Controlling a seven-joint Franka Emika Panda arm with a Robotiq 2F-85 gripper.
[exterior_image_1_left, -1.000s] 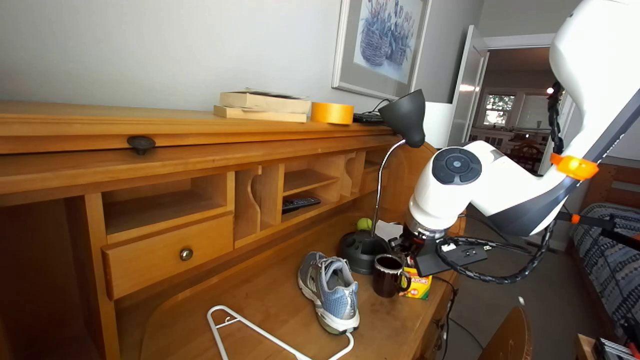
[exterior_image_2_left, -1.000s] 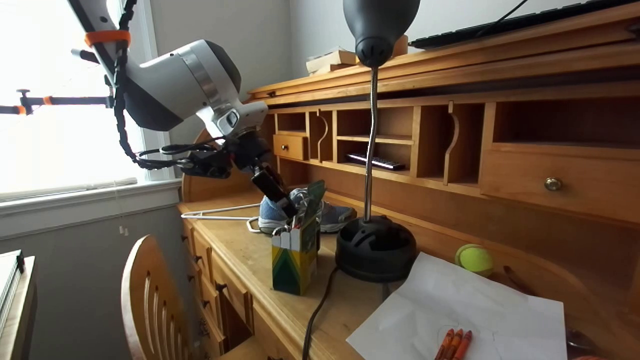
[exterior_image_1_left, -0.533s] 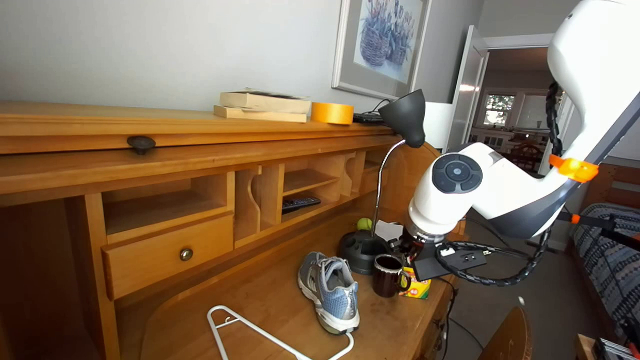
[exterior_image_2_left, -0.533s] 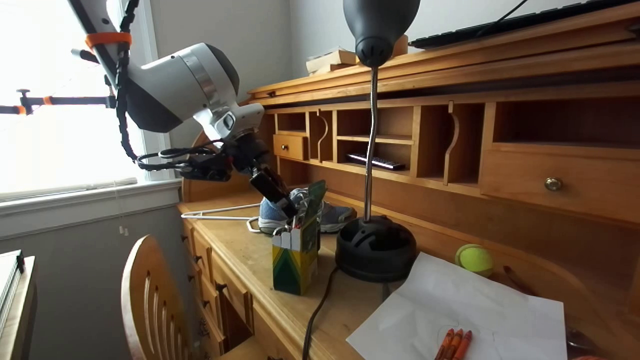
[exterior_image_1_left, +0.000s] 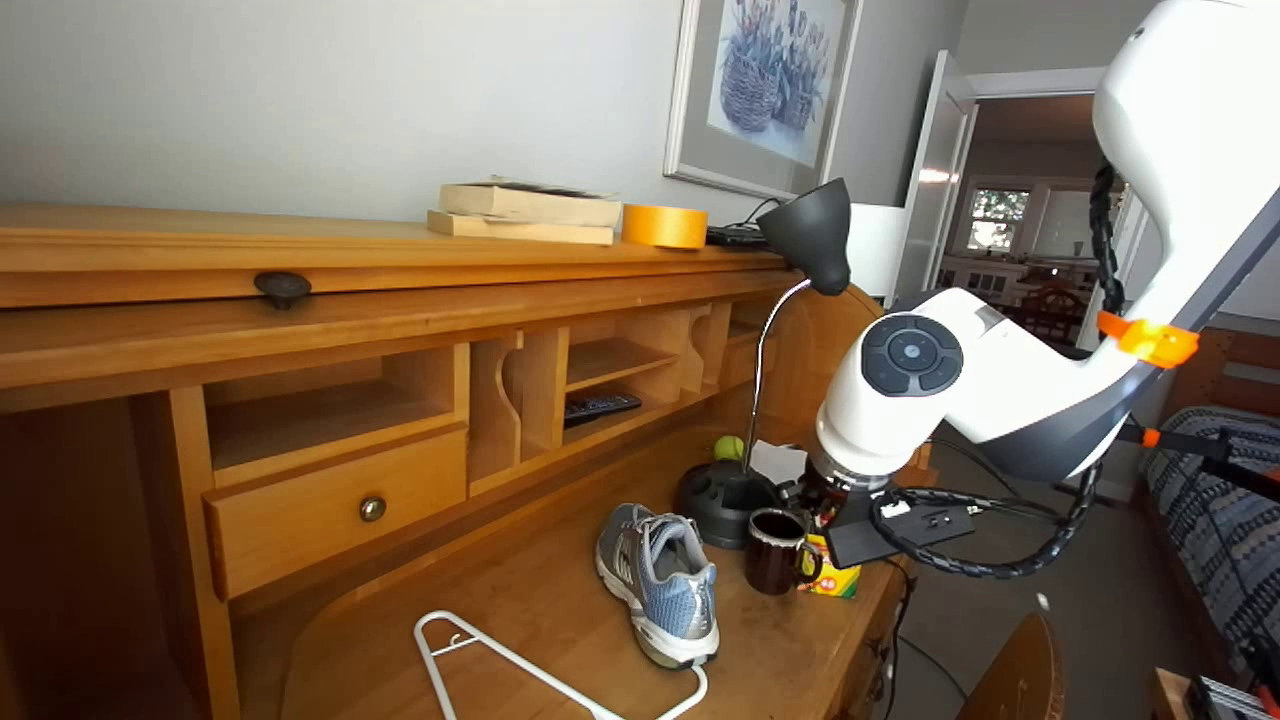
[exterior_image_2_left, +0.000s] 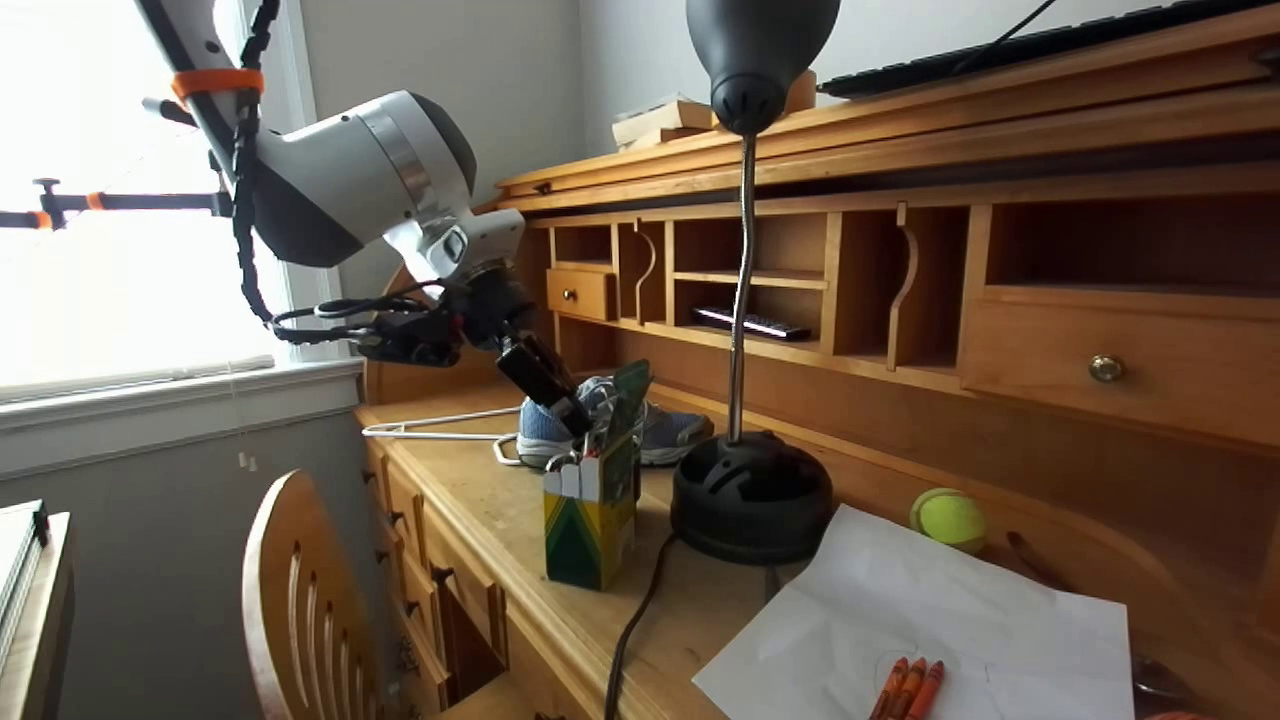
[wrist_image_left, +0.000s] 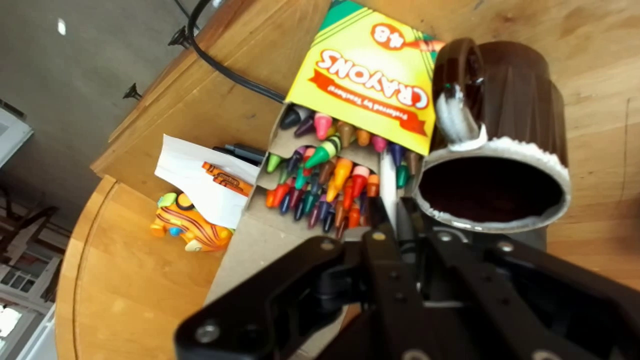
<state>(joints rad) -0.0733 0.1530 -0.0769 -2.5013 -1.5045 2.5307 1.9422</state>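
Gripper (wrist_image_left: 392, 212) Right at the Crayons (wrist_image_left: 320, 185)

The gripper points down at the top of a crayon box (exterior_image_2_left: 590, 530), which stands near the front edge of the desk (exterior_image_1_left: 540, 570). The gripper's two fingers (wrist_image_left: 406, 222) are very close to each other, with just a thin gap. A white strip (wrist_image_left: 388, 185) shows in line with that gap. I can't tell if the fingers pinch it, or if it is a crayon or a bit of the box.

The box is upright, with its lid (wrist_image_left: 250, 245) tipped back. Lots of crayons poke up in it: red, green, orange, blue, pink and more.

A brown mug (wrist_image_left: 520, 95) is just beside the box, with its handle on the box's side. Near the mug is a blue and gray shoe (exterior_image_1_left: 665, 590). A white hanger (exterior_image_1_left: 533, 668) lies with one corner by the shoe's heel.

A black lamp (exterior_image_2_left: 752, 510) stands close to the box. In an exterior view, paper (exterior_image_2_left: 920, 590) lies by the lamp with three crayons (exterior_image_2_left: 908, 690) on it, and a green ball (exterior_image_2_left: 948, 519) is beside the paper. The wrist view shows an orange toy (wrist_image_left: 192, 225) next to the paper too.

A remote (exterior_image_1_left: 600, 405) sits in a desk slot. Books (exterior_image_1_left: 525, 207) lie on the desk's top.
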